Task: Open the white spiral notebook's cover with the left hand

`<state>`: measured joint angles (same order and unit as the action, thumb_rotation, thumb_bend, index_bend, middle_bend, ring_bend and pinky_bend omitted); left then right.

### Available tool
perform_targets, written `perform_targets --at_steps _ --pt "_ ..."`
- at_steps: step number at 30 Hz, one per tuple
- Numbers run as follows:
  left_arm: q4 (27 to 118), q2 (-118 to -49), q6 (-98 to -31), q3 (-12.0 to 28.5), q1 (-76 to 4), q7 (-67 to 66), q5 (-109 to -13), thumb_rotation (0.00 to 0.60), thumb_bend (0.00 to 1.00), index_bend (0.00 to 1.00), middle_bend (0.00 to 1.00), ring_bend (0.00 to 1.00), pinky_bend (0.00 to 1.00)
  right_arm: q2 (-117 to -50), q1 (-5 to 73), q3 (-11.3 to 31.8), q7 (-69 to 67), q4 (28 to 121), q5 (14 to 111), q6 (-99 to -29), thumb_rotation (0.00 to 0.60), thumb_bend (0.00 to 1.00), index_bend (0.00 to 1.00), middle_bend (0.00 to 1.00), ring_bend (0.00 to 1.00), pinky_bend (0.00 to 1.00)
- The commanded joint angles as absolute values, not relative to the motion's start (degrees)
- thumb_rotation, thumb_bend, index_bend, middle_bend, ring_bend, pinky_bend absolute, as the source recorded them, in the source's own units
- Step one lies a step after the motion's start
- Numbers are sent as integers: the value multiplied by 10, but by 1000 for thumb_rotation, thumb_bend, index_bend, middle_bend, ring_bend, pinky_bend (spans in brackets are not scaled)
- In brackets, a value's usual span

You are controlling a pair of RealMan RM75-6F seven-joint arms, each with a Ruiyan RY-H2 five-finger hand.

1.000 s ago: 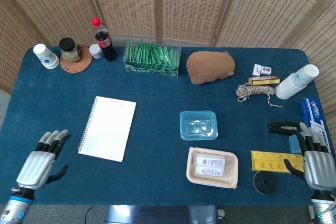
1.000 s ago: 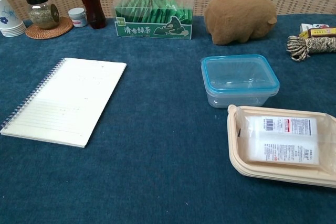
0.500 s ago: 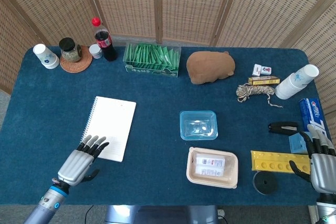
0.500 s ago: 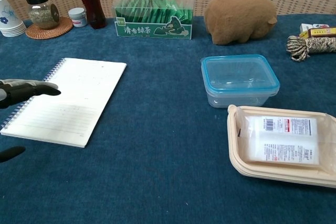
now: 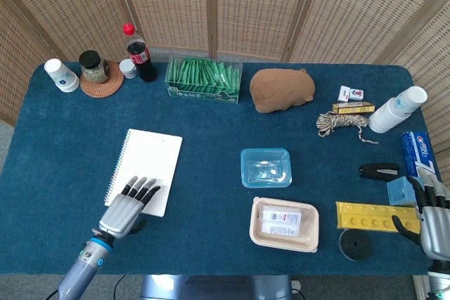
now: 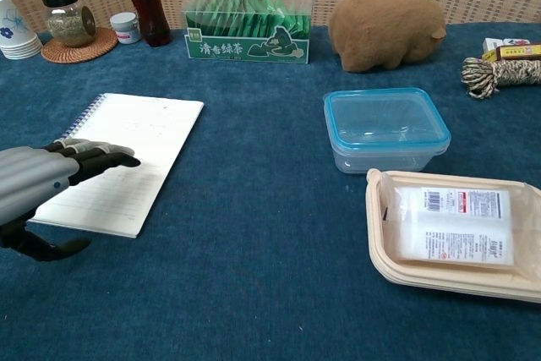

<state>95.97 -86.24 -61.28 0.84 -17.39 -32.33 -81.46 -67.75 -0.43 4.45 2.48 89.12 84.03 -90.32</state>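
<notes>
The white spiral notebook (image 5: 145, 167) (image 6: 127, 154) lies flat and closed on the blue table, its spiral binding along its left edge. My left hand (image 5: 129, 209) (image 6: 46, 182) hovers over the notebook's near end, palm down, fingers stretched out and slightly apart, thumb hanging below; it holds nothing. Whether the fingertips touch the cover cannot be told. My right hand (image 5: 434, 218) is at the table's right near edge, fingers extended upward and empty, beside a yellow tray (image 5: 371, 217).
A clear blue-lidded container (image 5: 266, 167) and a beige tray with a packet (image 5: 284, 224) sit to the right of the notebook. Green tea box (image 5: 203, 79), cola bottle (image 5: 140, 54), jar on coaster (image 5: 94, 68), paper cups (image 5: 61, 75) and a brown plush (image 5: 281, 90) line the back.
My left hand has travelled from the table's near left corner rightward and forward, arriving over the notebook's near end. My right hand has moved slightly to the right.
</notes>
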Motion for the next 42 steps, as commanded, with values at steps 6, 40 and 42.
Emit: perform_targets --at_steps 6,40,42 --pt "941 -891 -612 11 -185 -344 -794 600 309 160 63 0 0 -672 -5 46 26 895 840 -903 600 253 132 68 45 129" --pt "893 -950 -698 30 -185 -301 -776 600 310 108 76 0 0 -673 -12 52 10 880 831 -902 600 254 129 68 44 129" --pt "889 -953 -705 31 -184 -292 -779 600 309 106 77 0 0 -674 -11 53 10 879 831 -902 600 254 128 68 45 129"
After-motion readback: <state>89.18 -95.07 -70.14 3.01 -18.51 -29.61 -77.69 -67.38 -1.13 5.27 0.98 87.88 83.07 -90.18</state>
